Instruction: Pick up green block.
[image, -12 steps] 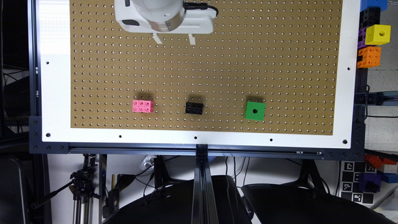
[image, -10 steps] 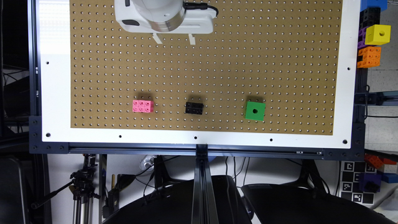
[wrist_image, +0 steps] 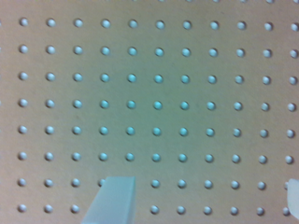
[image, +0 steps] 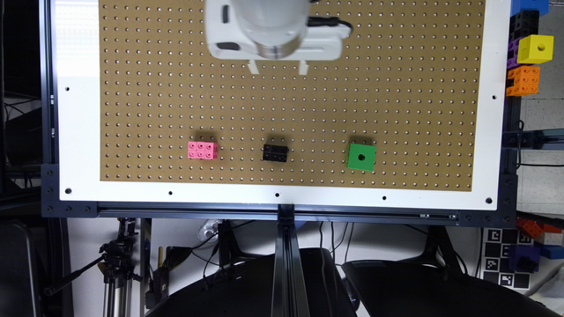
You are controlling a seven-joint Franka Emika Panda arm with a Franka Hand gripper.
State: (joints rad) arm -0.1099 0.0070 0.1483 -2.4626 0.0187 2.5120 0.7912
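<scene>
The green block (image: 361,156), a bright cube with a dark round hole, sits on the brown pegboard (image: 396,97) near its front edge, towards the exterior view's right. My gripper (image: 278,67) hangs over the board's far middle, well away from the block and to its left in the exterior view. In the wrist view the gripper (wrist_image: 202,203) is open, its fingers (wrist_image: 112,200) wide apart with bare pegboard (wrist_image: 159,93) between them.
A black studded brick (image: 275,152) and a pink brick (image: 202,150) lie in the same row as the green block, to its left in the exterior view. A yellow cube (image: 534,48) and orange bricks (image: 523,80) are stacked beyond the board's right edge.
The gripper has shifted towards the exterior view's right and a little nearer the row of blocks. The blocks have not moved.
</scene>
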